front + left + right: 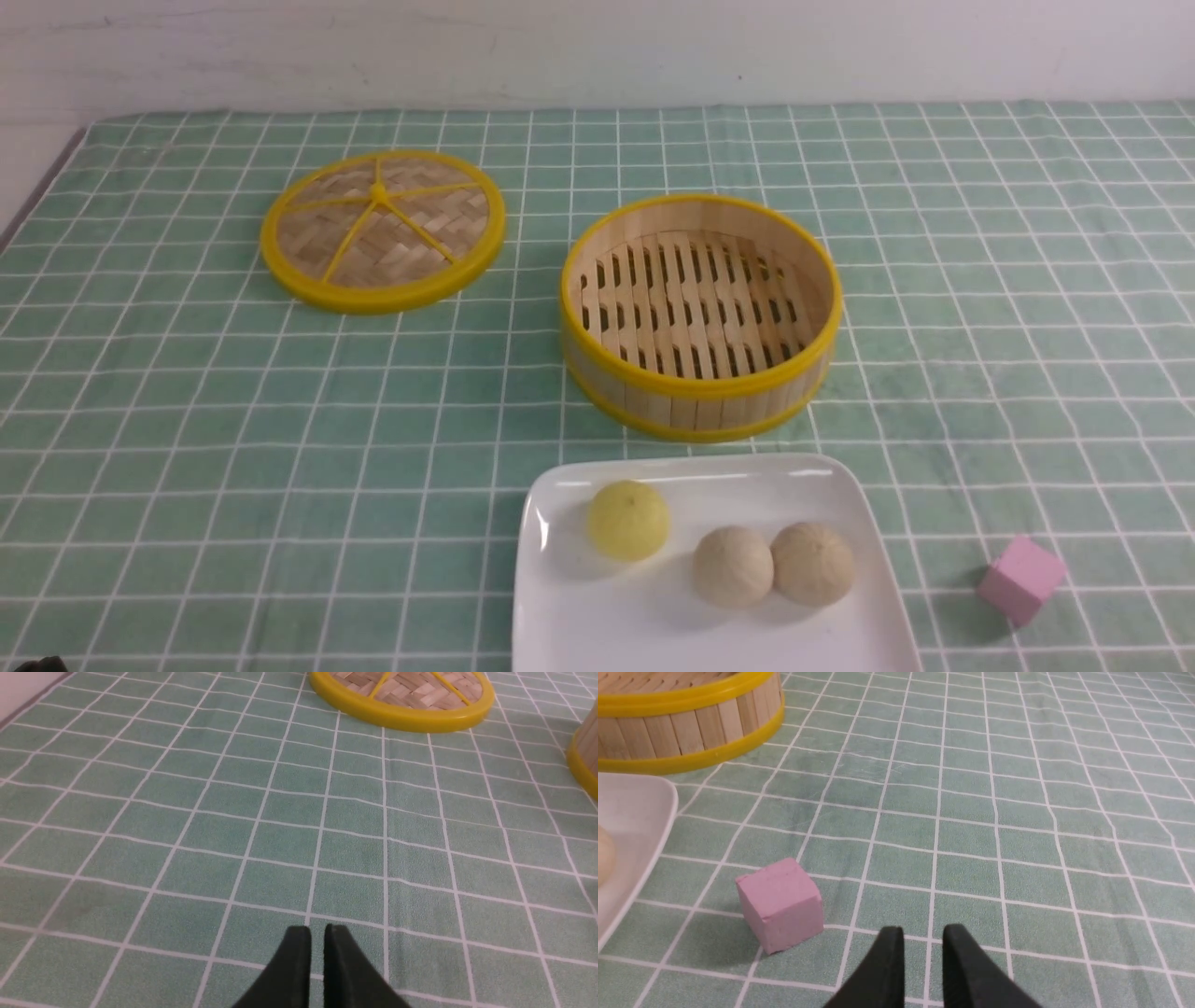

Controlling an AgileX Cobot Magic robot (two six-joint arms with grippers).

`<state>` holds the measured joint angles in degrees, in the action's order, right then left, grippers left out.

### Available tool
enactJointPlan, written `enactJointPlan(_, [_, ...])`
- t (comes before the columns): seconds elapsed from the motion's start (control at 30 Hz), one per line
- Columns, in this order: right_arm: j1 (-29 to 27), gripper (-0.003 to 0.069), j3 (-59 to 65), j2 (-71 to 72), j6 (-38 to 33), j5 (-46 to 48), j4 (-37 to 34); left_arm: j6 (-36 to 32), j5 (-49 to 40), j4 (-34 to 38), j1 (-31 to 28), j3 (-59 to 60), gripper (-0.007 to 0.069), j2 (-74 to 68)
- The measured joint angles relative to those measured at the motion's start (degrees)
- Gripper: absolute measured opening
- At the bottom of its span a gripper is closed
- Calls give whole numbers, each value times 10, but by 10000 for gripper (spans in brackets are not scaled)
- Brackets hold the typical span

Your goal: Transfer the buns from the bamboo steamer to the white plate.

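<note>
The bamboo steamer (700,308) stands with nothing on its slatted floor. In front of it lies the white plate (560,485), and on it rest the pale yellow bun (628,520) and the cream-beige bun (733,566), which touches a darker tan bun (812,563). My left gripper (317,933) hovers shut over bare cloth, far from the plate. My right gripper (923,933) is part open with nothing in it, over the cloth beside the pink cube (779,903). Neither arm shows clearly in the front view.
The woven lid (383,231) with its yellow rim lies flat at the back left of the steamer. A pink cube (1020,579) sits on the green checked cloth to the right of the plate. The plate's corner (630,812) and the steamer wall (691,723) show in the right wrist view.
</note>
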<state>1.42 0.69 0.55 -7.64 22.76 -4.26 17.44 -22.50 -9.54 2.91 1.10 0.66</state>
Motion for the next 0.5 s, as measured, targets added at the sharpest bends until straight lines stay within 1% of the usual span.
enactJointPlan(0.5, [0,163,0,0,0,0,0,1,0,-1,0,0,90,0])
